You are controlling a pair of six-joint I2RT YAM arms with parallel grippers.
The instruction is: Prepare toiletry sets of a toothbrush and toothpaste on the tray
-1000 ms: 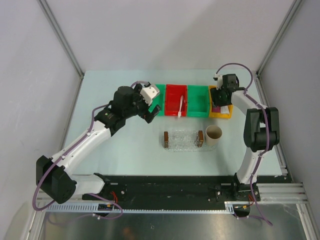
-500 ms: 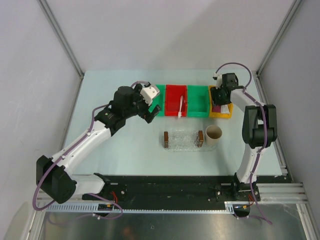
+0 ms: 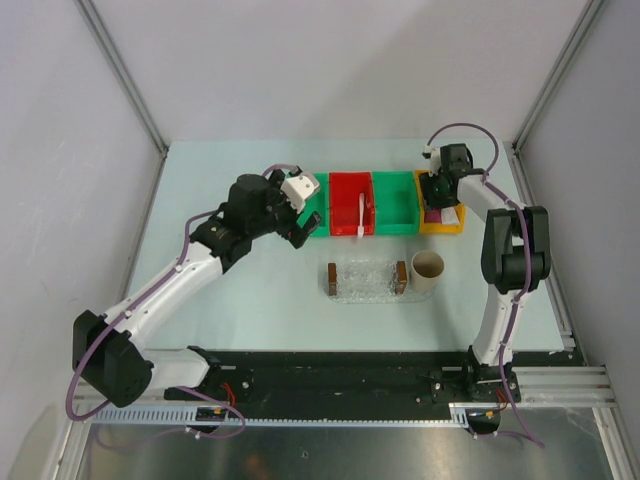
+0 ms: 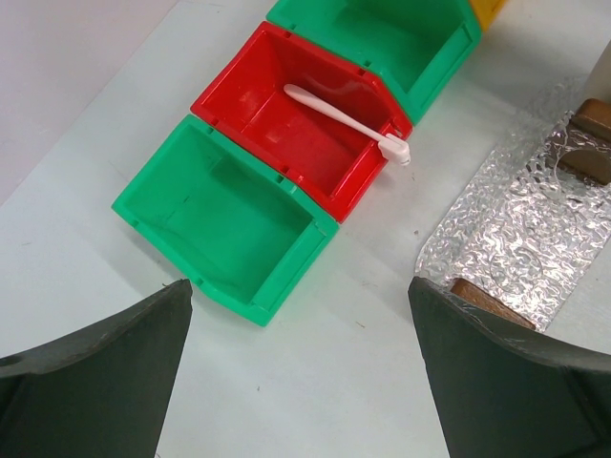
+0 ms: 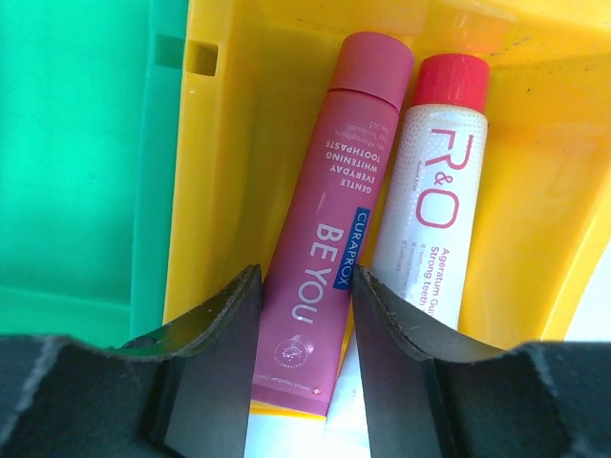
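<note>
**Left wrist view.**
- Left gripper [image 4: 298, 286]: fingers [image 4: 95, 372] spread wide, nothing between them but bare table [image 4: 363, 363] and the corner of the near green bin [image 4: 220, 205].
- Toothbrush [image 4: 344, 121]: ahead of the fingers in the red bin [image 4: 215, 95]. Its long axis runs slantwise across the bin. The handle end lies inside and the bristle head rests on the rim corner, poking out toward the tray [image 4: 516, 229].
- Tray: off to one side of the fingers, one brown handle [image 4: 487, 298] showing just past a fingertip (depth hard to judge). A strip of open table separates it from the bins.

**Right wrist view.**
- Right gripper [image 5: 305, 353]: its fingers [image 5: 210, 353] are part-way apart and straddle the toothpaste [image 5: 329, 219], one close on each flank. Whether they press on it cannot be told.
- Toothpaste: lies in the yellow bin [image 5: 229, 143]. Its long axis runs away from the fingers, slightly tilted, with the cap toward the far wall and the flat end between the fingertips.
- White tube [image 5: 430, 210]: alongside the toothpaste and touching it, on the side away from the green bin. About a tube's width of room remains to the bin wall on its far side from the toothpaste.

**Top external view.**
- Left gripper hovers at the near corner of the end green bin.
- Toothbrush lies near-to-far, one end over the red bin's near rim.
- Tray sits well apart from both pairs of fingers, lengthwise parallel to the bin row.
- Cup [image 3: 428, 268] stands just beside one tray handle.
- Right gripper is down in the yellow bin.
</note>
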